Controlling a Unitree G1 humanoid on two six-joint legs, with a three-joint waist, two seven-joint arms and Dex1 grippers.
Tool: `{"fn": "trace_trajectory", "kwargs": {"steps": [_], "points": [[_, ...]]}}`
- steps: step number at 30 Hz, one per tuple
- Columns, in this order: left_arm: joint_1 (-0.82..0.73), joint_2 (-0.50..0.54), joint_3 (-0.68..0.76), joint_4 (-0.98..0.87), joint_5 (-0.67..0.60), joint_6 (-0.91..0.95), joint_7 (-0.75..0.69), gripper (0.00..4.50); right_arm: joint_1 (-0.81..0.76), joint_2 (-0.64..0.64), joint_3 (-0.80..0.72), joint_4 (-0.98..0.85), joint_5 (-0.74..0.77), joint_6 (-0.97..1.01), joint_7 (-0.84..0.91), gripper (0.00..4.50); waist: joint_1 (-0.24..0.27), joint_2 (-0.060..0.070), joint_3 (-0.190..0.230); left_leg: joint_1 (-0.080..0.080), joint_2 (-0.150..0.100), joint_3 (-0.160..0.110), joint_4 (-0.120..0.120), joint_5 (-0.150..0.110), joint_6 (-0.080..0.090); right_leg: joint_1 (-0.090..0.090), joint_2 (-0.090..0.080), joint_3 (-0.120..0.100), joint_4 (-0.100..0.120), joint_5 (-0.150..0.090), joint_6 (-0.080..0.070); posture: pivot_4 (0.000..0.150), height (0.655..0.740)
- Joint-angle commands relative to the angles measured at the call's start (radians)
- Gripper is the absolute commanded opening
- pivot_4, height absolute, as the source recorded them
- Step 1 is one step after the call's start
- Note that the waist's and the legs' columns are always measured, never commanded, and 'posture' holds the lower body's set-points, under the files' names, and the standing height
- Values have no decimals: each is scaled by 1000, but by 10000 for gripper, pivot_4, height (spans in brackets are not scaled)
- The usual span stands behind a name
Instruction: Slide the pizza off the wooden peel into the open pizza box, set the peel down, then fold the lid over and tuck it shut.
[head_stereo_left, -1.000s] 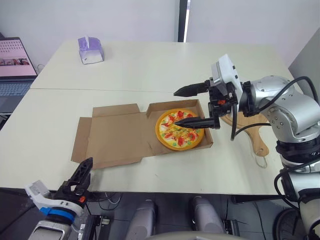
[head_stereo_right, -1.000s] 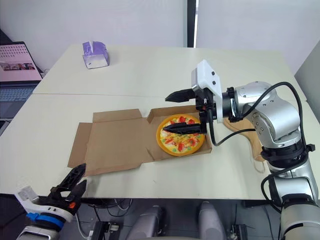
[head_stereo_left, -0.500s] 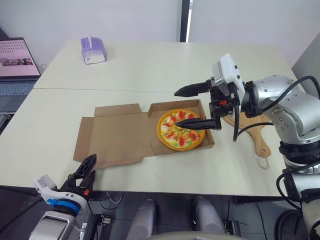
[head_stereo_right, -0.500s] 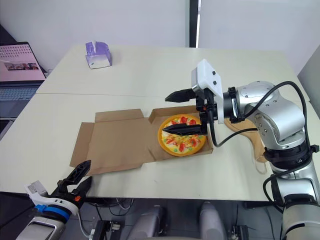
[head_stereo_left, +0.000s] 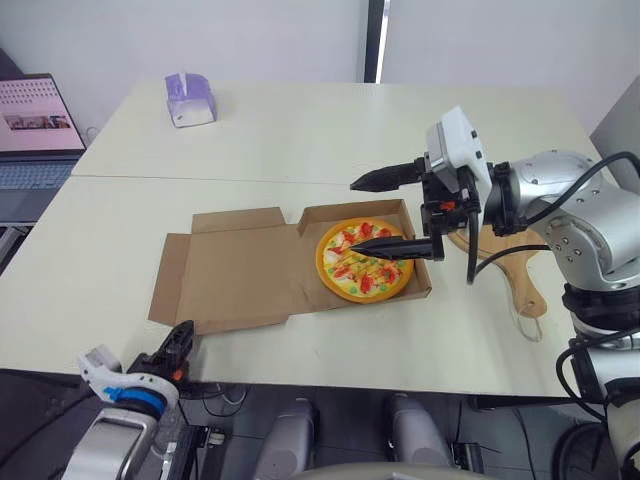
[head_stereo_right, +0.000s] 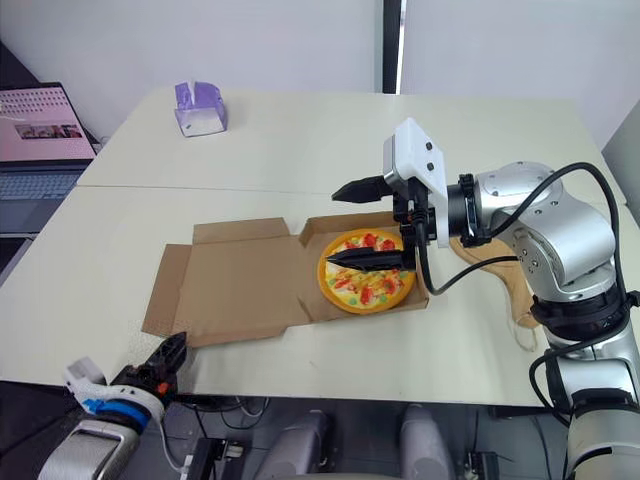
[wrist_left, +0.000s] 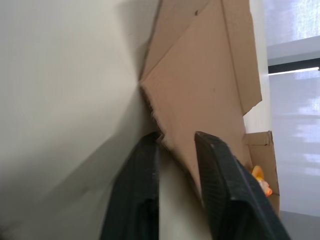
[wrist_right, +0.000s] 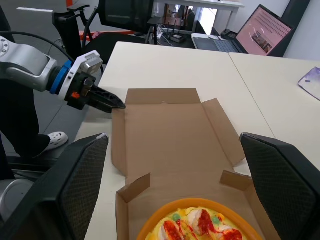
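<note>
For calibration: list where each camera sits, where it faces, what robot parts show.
Left eye view: head, facing forward and down at the pizza box; left end effector and right end effector show.
Right eye view: beside it, same scene.
Left wrist view: left wrist, facing the lid past its fingers.
Right wrist view: right wrist, facing pizza and lid; sharing the left end effector with head views.
</note>
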Motion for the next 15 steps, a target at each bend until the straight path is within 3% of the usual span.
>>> {"fn": "trace_trajectory", "kwargs": {"steps": [1,9,15], "points": [[18,16,-10,-22,16,20,-13,242,4,-5,-20,-29,5,-22,-8,45000,-3,-2,0,0,0,0,1,-1,-1,0,0,1,0,0,0,1500,7400],[-29,20,8,-36,30,-5,11,242,13,-2,-24,-21,1,-34,-25,45000,-2,-3,0,0,0,2,2,-2,-1,1,0,1,0,0,0,1500,7400],[-127,159,58,-48,62,15,-16,242,43,-29,-31,11,-28,-68,-30,45000,-2,-4,0,0,1,1,2,-2,-2,1,1,0,0,0,0,1500,7400]]}}
